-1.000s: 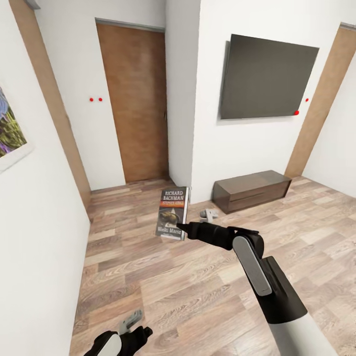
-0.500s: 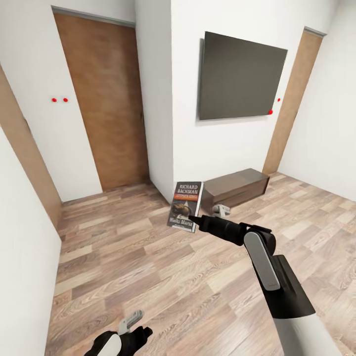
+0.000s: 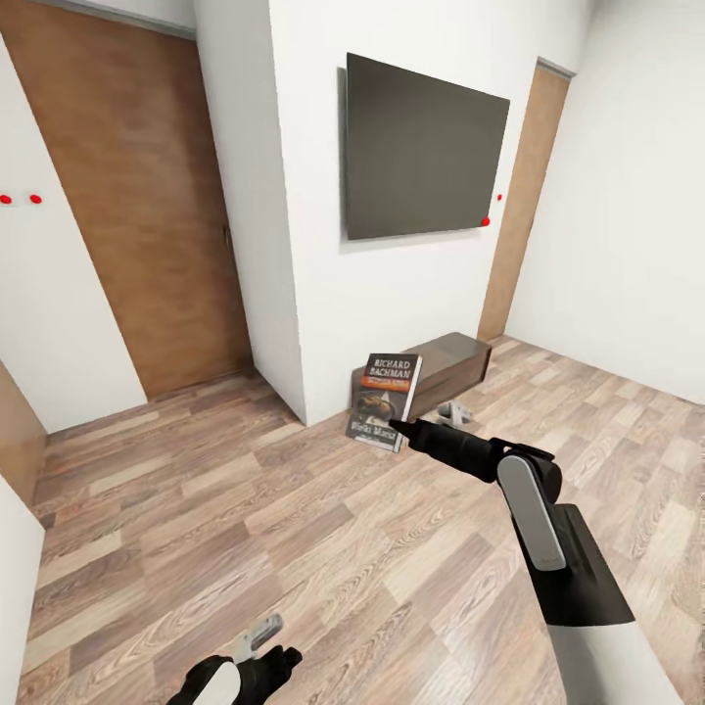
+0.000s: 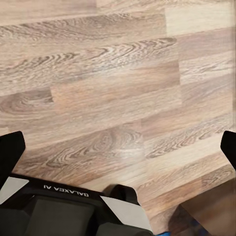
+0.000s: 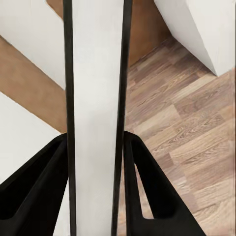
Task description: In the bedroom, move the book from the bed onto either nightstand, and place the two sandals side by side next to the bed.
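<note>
Head view puts the right claw just past the middle of the picture at about 3 o'clock, at the end of a black and white arm reaching forward over the wood-plank floor. It is clenched on the book, gripping the lower edge, so the book stands upright directly above the claw tip at 12 o'clock from it, cover facing the camera with "RICHARD BACHMAN" in white and an orange band beneath. The right wrist view confirms the grip: the book shows edge-on as a pale strip bordered in black, pressed between the two black fingers.

Beyond the book, at about 2 o'clock from the claw, a low dark brown bench stands against the white wall. The small grey thing seen in front of it is part of the right claw. Above the bench hangs a dark flat screen. A brown door fills the 10 o'clock side of the picture.

The left claw sits at 7 o'clock, low by the frame edge. In the left wrist view its two black fingertips stand wide apart, released, with bare floor planks between them.
</note>
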{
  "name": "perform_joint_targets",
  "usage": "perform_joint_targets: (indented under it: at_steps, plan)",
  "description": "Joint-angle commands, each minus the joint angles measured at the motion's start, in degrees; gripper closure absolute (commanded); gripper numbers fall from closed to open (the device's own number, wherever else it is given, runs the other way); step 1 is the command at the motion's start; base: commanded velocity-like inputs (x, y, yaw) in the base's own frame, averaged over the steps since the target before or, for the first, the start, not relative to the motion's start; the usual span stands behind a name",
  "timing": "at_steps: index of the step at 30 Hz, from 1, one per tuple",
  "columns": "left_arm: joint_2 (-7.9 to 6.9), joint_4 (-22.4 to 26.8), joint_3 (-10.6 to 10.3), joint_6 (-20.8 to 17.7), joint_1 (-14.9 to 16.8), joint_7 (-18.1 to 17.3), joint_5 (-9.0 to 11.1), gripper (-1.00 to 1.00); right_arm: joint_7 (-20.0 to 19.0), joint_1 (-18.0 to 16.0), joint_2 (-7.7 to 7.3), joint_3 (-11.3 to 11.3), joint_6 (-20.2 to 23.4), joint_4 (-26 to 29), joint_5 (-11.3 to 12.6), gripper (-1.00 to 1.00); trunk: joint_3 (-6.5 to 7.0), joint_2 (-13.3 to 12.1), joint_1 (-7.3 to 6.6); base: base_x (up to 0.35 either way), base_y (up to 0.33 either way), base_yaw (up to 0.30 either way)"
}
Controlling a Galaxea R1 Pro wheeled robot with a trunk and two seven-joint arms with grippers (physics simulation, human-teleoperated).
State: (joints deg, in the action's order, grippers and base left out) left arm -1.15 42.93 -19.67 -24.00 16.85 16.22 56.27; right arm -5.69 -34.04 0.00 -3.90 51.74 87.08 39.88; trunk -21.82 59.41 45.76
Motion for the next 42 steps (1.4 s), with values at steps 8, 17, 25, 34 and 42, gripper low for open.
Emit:
perform_joint_targets:
  at_steps: [8, 17, 25, 34, 42]
  plan:
    - [-0.08, 0.14, -0.28, 0.09, 0.02, 0.57, 0.6, -1.0, -0.55, -0.06, 0.0, 0.51, 0.27, 0.02, -0.07, 1.0, -0.07, 0.05, 0.04, 0.324, 0.0, -0.267]
    - [-0.08, 0.15, -0.29, 0.18, 0.02, 0.57, 0.58, -1.0, -0.55, -0.06, 0.0, 0.63, 0.29, 0.02, -0.07, 1.0, -0.07, 0.05, 0.04, 0.324, 0.0, -0.268]
    - [-0.08, 0.14, -0.32, 0.25, 0.02, 0.57, 0.53, -1.0, -0.55, -0.06, -0.02, 0.64, 0.29, 0.02, -0.07, 1.0, -0.07, 0.05, 0.04, 0.324, 0.0, -0.267]
    - [-0.08, 0.13, -0.35, 0.26, 0.02, 0.57, 0.52, -1.0, -0.55, -0.06, -0.04, 0.7, 0.29, 0.02, -0.06, 1.0, -0.07, 0.05, 0.04, 0.324, 0.0, -0.267]
    - [-0.08, 0.13, -0.36, 0.26, 0.02, 0.57, 0.51, -1.0, -0.55, -0.06, -0.06, 0.8, 0.29, 0.02, -0.07, 1.0, -0.07, 0.05, 0.04, 0.324, 0.0, -0.268]
